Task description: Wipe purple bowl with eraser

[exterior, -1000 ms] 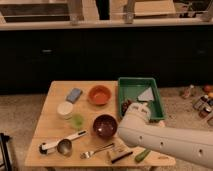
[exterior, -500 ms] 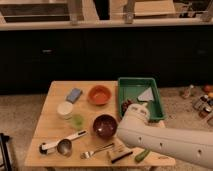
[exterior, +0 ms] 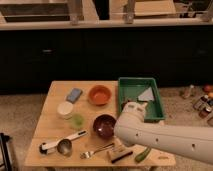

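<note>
Where everything stands: a wooden table point(exterior: 50, 125) carries all the items, with a dark counter front behind it.
Arm: the white arm point(exterior: 165, 140) reaches in from the right, low over the table's near right part, and its bent end sits between the bowl and the tray.
Green tray: the green tray point(exterior: 138, 80) sits at the far right of the table.
Purple bowl: the purple bowl point(exterior: 104, 125) stands upright near the table's middle, just left of the arm's end and apart from it.
Orange bowl: the orange bowl point(exterior: 99, 94) lies farther back, apart from the purple one.
Eraser: the eraser point(exterior: 120, 153) lies flat at the near edge, right of the fork point(exterior: 97, 151) and nearer than the purple bowl.
Gripper: the gripper point(exterior: 120, 146) is largely hidden under the arm, just above the eraser; whether it is spread or pinching cannot be told.
Change: the arm shifted slightly left over the last second, with bowl and eraser in the same places.
Meaning: the eraser has probably not been lifted, so wiping has yet to begin.
</note>
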Action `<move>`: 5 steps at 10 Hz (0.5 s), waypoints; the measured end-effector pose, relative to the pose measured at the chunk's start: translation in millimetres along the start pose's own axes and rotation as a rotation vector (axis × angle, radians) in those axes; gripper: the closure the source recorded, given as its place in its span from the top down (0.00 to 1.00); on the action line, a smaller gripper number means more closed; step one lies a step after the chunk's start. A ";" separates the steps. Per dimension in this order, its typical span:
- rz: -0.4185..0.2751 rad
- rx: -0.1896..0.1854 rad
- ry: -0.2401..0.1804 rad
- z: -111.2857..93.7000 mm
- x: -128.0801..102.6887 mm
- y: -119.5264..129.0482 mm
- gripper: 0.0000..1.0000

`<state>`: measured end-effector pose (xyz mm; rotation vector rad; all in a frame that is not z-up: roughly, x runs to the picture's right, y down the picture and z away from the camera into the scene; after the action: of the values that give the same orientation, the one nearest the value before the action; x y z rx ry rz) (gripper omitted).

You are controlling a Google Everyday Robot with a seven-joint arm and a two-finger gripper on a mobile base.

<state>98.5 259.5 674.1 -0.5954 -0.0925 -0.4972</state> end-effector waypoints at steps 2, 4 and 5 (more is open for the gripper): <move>0.017 -0.010 -0.017 8.9 -5.6 5.0 0.52; 0.017 0.000 -0.057 13.2 -13.4 8.3 0.70; 0.016 0.011 -0.081 15.2 -16.7 10.9 0.78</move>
<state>89.9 282.8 677.4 -0.6052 -0.1671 -0.4565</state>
